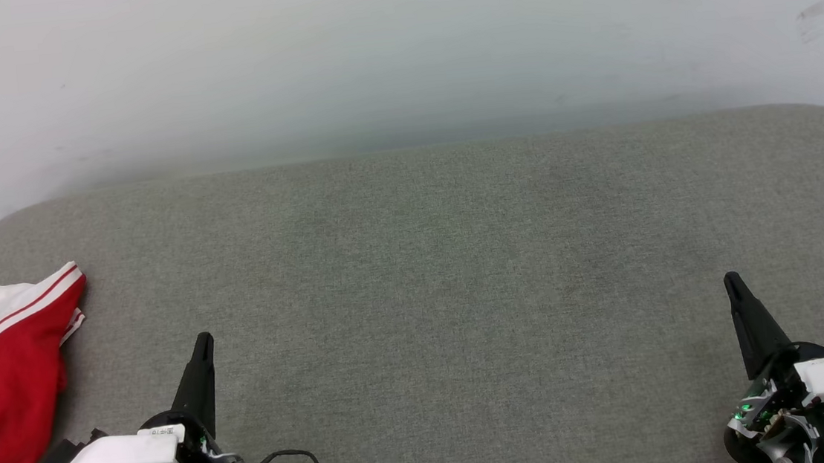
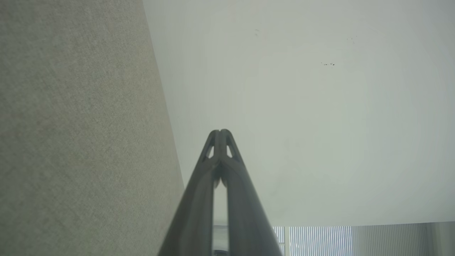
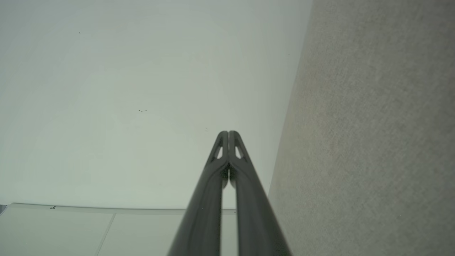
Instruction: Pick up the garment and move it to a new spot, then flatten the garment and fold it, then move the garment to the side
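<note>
Bunched red-and-white garment (image 1: 4,386) at far left of grey fabric table (image 1: 418,298); left tool (image 1: 203,343) near it, right tool (image 1: 732,282) well apart, both 2 closed, holding nothing.

Garment at the surface's left edge

The garment (image 1: 1,394) lies on the surface (image 1: 431,274), far left. The left tool (image 1: 203,341) sits just right of it; the right tool (image 1: 732,282) well apart, far right. A wall (image 1: 396,46) stands behind.
</note>
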`<state>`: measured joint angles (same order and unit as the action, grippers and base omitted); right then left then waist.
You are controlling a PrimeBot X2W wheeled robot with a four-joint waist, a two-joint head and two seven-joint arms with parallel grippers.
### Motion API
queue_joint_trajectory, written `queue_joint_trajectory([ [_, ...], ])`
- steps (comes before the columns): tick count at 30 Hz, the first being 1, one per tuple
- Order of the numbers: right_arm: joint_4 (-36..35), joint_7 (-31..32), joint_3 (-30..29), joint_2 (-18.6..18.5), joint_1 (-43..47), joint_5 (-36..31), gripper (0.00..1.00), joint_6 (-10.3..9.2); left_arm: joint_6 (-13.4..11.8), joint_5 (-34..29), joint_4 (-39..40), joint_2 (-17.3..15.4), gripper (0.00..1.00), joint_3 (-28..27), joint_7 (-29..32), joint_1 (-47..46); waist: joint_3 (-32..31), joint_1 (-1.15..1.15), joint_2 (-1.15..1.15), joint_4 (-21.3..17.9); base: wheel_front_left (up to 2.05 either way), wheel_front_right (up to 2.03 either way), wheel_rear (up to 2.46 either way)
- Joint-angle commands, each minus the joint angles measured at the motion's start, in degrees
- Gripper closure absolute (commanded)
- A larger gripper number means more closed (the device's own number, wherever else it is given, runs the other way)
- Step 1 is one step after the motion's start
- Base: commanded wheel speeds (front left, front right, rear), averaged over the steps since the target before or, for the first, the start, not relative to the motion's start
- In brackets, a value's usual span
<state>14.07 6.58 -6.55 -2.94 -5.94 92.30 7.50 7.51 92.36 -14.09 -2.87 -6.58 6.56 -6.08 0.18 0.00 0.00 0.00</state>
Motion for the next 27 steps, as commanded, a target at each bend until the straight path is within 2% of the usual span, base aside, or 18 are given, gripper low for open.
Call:
queue_joint_trajectory([
  [1, 0.0, 0.0, 0.0, 0.2, -0.6, 0.2, 1.0, -0.02, 0.1, 0.1, 0.0, 0.1, 1.0, -0.1, 0.1, -0.3, 0.0, 0.0, 0.0, 0.0, 0.0, 0.0, 0.0],
  [27, 0.0, 0.0, 0.0, 0.2, -0.6, 0.2, 1.0, -0.01, 0.1, 0.1, 0.0, 0.1, 1.0, -0.1, 0.1, -0.3, 0.0, 0.0, 0.0, 0.0, 0.0, 0.0, 0.0],
])
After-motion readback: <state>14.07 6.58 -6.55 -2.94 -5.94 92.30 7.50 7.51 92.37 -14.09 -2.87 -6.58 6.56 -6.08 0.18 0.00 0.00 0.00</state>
